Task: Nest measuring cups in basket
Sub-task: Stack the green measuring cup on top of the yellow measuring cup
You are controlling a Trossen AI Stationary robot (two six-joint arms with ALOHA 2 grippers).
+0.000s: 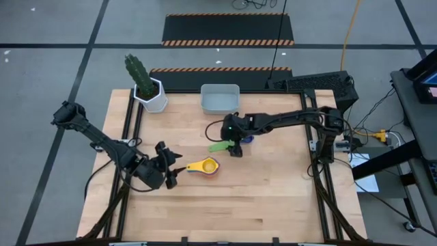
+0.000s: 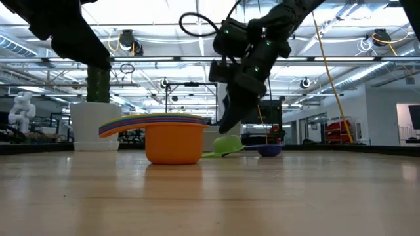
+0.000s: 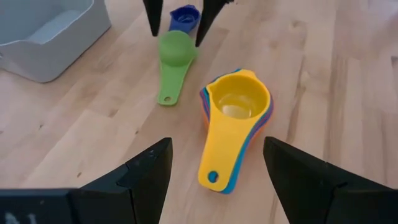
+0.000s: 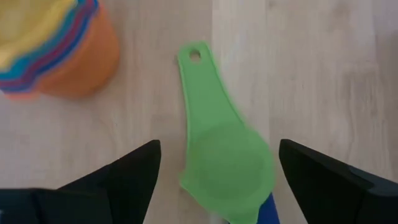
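A nested stack of measuring cups, yellow on top and orange at the bottom, stands on the table. A green cup lies apart, with its handle toward the stack. A dark blue cup sits just to the right of it. My right gripper is open and hovers over the green cup's bowl, one finger on each side, touching nothing. My left gripper is open, just left of the stack and facing its handles. The pale basket stands at the far edge.
A white hexagonal pot with a cactus stands at the far left corner, beside the basket. Bare wood lies along the near half of the table and to the right of the cups.
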